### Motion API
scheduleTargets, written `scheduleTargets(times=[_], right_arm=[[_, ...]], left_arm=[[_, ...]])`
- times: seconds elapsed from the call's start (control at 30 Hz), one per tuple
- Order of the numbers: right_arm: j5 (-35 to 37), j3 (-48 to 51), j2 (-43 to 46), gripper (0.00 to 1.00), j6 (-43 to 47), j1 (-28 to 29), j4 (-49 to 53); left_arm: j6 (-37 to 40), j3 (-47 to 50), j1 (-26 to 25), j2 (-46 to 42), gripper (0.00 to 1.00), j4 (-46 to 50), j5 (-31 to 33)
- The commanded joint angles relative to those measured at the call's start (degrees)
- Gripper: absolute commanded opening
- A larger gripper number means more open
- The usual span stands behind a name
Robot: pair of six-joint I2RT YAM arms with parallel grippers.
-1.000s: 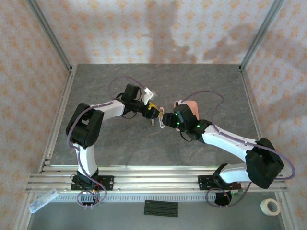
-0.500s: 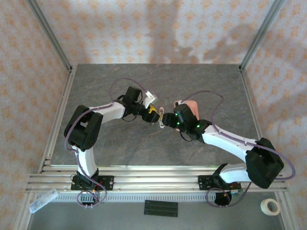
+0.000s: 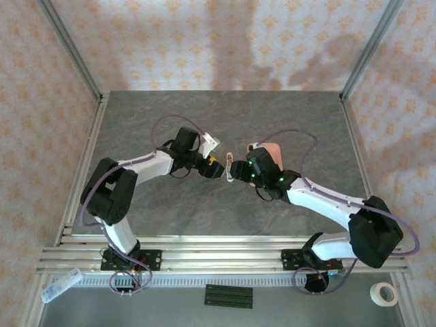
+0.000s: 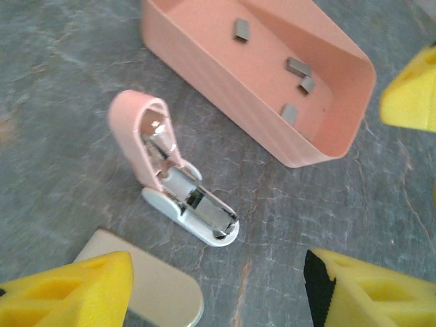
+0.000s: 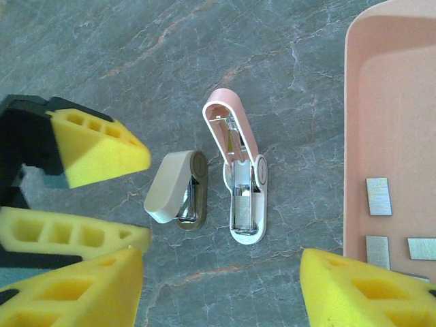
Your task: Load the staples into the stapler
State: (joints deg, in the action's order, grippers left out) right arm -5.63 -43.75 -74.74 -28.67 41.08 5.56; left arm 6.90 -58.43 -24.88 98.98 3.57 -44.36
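The stapler lies on the table with its pale-pink lid hinged open, and a grey metal piece sits in its white channel. In the left wrist view the stapler is just ahead of my left gripper, which is open with nothing between its fingers. My right gripper is open too, just short of the stapler's white end. Several staples lie loose in the pink tray; some staples show in the tray at the right. From above, the two grippers face each other across the stapler.
A beige stapler, closed, lies right beside the pink one, close to my left gripper's finger. The tray sits just behind my right gripper. A tape roll and a black strip lie off the table's near edge.
My left arm's elbow has swung out to the left, and its gripper has shifted slightly beside the staplers. The right arm has not moved.
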Motion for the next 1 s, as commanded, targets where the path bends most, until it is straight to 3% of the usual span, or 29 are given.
scheduleTargets(times=[0.0, 0.4, 0.97], right_arm=[[0.1, -1.0, 0.1, 0.63, -0.2, -0.3, -0.2], [-2.4, -2.1, -2.9, 0.63, -0.6, -0.3, -2.5], [-8.8, -6.1, -10.4, 0.60, -4.1, -2.1, -8.3]], left_arm=[[-6.9, 0.0, -0.4, -3.5, 0.68, 4.1, 8.6], [-28.3, 4.7, 0.1, -9.7, 0.68, 8.7, 15.7], [-34.8, 5.2, 2.0, -7.8, 0.59, 8.4, 11.5]])
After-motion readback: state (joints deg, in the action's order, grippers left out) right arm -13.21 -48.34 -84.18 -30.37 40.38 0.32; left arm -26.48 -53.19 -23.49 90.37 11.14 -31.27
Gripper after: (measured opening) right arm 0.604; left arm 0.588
